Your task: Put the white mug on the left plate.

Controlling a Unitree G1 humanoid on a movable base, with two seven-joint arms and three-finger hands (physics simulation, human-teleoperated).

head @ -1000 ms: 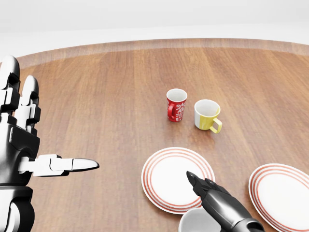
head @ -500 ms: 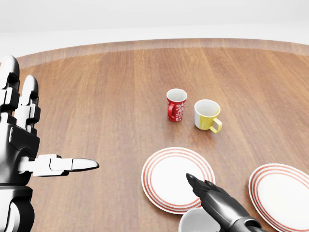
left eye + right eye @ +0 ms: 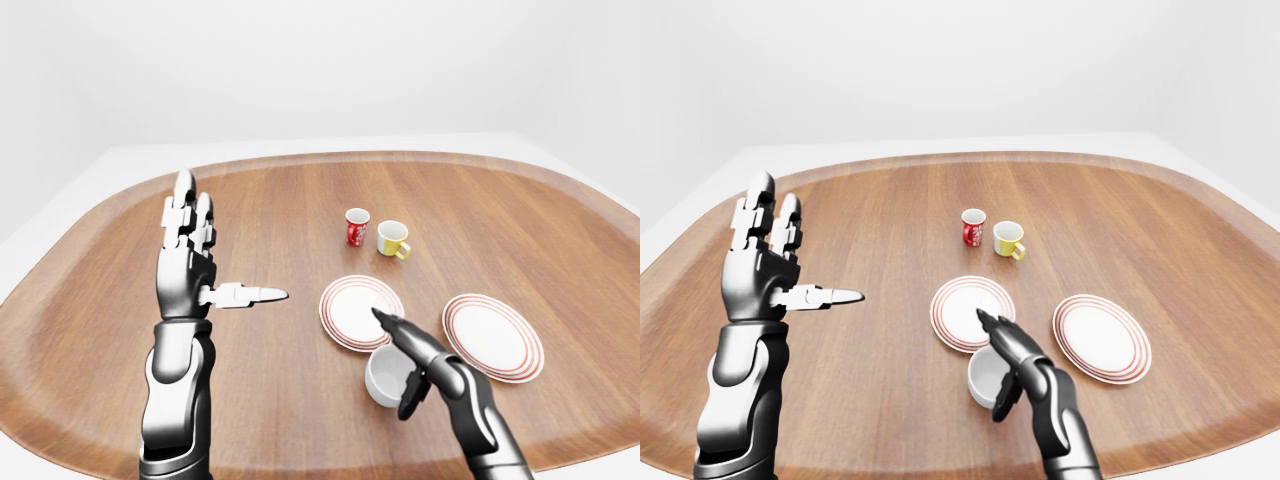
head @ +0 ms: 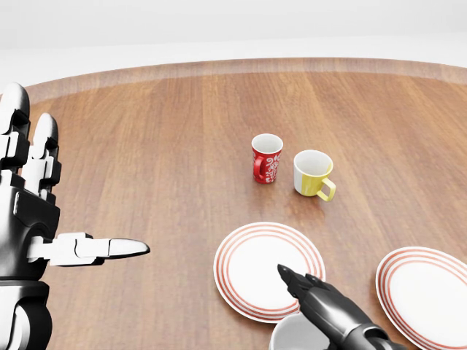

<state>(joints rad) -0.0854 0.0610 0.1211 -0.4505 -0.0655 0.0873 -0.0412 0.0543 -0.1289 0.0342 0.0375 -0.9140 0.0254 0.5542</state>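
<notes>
Down low, the right hand [image 3: 410, 365] hung over the white mug [image 3: 386, 376], fingers spread about its rim and side but not yet closed round it. That mug stood upright on the table [image 3: 270, 400], just beside the left plate [image 3: 361, 312]. It looked rigid, light, glossy and likely slippery; gripping across the wall seemed wisest. Well apart, the left hand [image 3: 190, 262] stood raised, wide open, holding nothing.

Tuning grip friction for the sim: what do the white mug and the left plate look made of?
White mug: looks like glazed ceramic, plain white with a smooth, softly shaded wall. Left plate: likely the same, glossy white with thin red rings round the rim. Both are renders, so this is only their look.
</notes>
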